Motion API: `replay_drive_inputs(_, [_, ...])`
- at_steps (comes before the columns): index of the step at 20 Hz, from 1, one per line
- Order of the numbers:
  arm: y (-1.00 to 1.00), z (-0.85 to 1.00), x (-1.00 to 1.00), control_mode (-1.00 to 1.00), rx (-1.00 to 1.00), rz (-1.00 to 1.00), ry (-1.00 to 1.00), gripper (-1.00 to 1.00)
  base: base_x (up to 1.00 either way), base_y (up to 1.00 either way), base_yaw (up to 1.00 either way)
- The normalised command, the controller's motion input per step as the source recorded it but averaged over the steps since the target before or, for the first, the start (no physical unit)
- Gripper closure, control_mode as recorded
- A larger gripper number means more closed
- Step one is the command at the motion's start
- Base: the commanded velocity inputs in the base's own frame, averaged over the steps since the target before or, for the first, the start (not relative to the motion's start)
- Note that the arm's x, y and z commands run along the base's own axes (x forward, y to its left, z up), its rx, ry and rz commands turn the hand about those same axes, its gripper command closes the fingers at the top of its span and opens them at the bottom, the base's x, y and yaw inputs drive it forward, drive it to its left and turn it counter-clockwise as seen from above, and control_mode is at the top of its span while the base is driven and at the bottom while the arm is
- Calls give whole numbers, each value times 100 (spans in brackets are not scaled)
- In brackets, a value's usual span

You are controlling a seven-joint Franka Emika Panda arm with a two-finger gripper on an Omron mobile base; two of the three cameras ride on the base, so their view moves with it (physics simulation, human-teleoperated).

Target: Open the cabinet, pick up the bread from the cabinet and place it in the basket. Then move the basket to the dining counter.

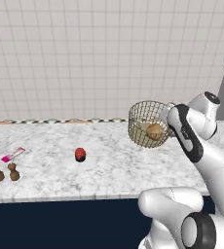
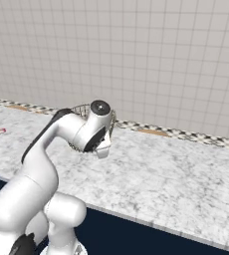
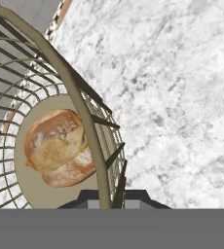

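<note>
The bread (image 3: 59,148) lies on the round floor of the basket (image 1: 145,121) — a golden-brown roll seen through the wire mesh in the left base view too. The basket hangs tilted above the dining counter (image 1: 109,165), clear of the marble, its rim running down between the fingertips of the gripper (image 3: 109,197), which pinch it. To the left on the same counter sit a small red and black object (image 1: 80,154), two brown shakers (image 1: 6,172) side by side, and a pink packet (image 1: 13,154) — all well apart from the basket. A pale tiled wall (image 1: 84,58) backs the counter.
</note>
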Motion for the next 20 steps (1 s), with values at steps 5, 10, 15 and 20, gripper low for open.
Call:
replay_drive_inputs(5, [-17,-21,80,-100,0,15,8,100,0,0,0])
replay_drive_inputs(10, [-13,-25,69,-100,0,2,13,100,0,0,0])
replay_drive_inputs(15, [-21,-55,66,-100,0,0,6,100,0,0,0])
replay_drive_inputs(20, [-23,-45,37,-100,0,4,0,100,0,0,0])
